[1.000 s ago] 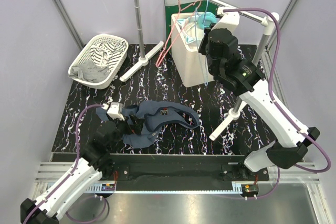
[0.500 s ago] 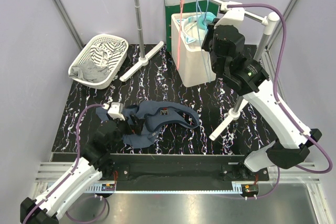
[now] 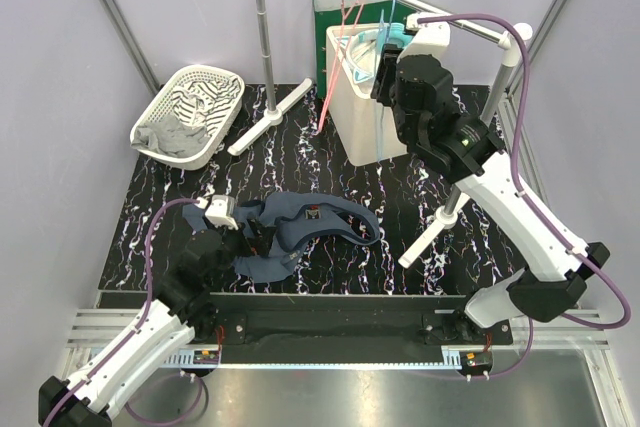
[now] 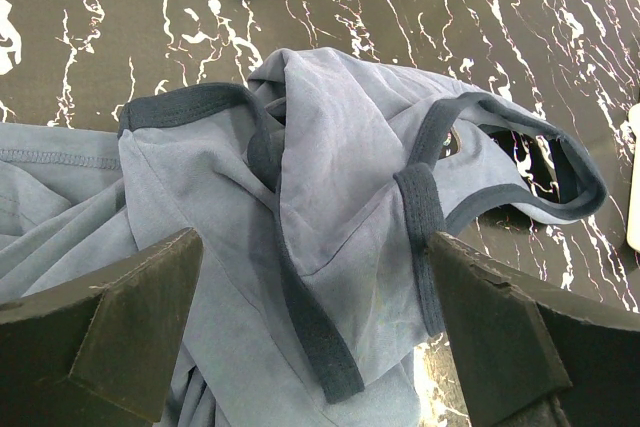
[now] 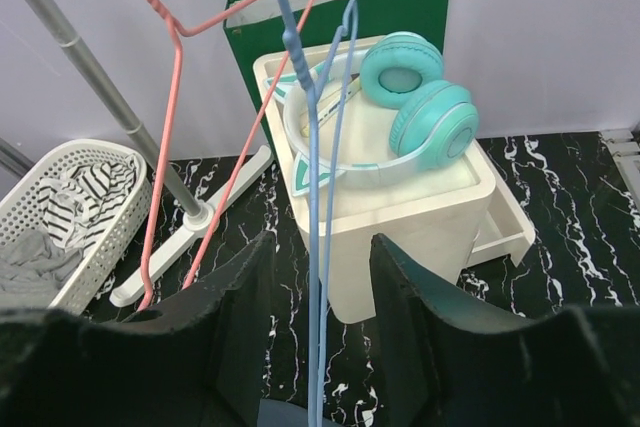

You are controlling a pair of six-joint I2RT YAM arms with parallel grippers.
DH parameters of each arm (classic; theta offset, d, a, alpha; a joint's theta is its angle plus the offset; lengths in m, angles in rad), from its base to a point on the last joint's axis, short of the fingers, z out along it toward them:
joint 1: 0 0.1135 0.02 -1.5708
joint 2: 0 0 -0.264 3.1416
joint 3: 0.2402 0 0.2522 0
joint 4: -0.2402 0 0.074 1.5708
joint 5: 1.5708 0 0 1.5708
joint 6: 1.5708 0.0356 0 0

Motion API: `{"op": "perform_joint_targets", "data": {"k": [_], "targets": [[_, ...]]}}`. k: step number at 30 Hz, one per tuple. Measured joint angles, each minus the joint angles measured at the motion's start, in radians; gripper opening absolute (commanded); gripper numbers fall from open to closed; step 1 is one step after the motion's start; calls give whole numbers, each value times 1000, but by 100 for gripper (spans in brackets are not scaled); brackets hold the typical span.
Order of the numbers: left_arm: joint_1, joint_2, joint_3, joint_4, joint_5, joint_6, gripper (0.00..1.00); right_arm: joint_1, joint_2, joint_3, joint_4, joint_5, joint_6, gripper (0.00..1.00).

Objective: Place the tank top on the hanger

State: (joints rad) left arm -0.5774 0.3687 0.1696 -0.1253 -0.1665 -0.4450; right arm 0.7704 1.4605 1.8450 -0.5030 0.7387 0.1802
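Right gripper (image 5: 318,247) is spread around the thin light-blue wire hanger (image 5: 298,52), apparently to fetch it; left gripper (image 4: 312,247), also unclenched, hovers above the crumpled navy tank top (image 4: 330,207) on the tabletop (image 4: 150,7).

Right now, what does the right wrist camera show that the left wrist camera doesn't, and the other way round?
Only the right wrist view: the light-blue hanger hanging between the fingers of the open right gripper, the pink-red hanger, teal headphones on a white box, and the basket.
Only the left wrist view: most of the tank top, crumpled on the table inside the open left gripper.
Both: the black marbled table. Only the right wrist view shows the hanger and an edge of the top together.
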Motion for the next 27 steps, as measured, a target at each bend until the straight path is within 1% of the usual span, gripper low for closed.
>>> {"op": "perform_joint_targets", "data": {"k": [8,9,11,12,15,16,20,22,27], "targets": [[0,0,0,0,0,0,99,-14,53,0,-10,-37,26,48],[0,0,0,0,0,0,99,-19,62,0,-18,-43,30,41],[0,0,0,0,0,0,99,-27,75,0,-25,-46,37,35],[0,0,0,0,0,0,99,-31,79,0,-31,-47,41,29],[0,0,0,0,0,0,99,-36,81,0,-51,-43,49,19],[0,0,0,0,0,0,99,-36,81,0,-53,-42,52,13],[0,0,0,0,0,0,99,-37,80,0,-66,-30,57,3],[0,0,0,0,0,0,99,-37,80,0,-70,-23,56,0],[0,0,0,0,0,0,99,-38,80,8,-76,-15,46,0]]}}
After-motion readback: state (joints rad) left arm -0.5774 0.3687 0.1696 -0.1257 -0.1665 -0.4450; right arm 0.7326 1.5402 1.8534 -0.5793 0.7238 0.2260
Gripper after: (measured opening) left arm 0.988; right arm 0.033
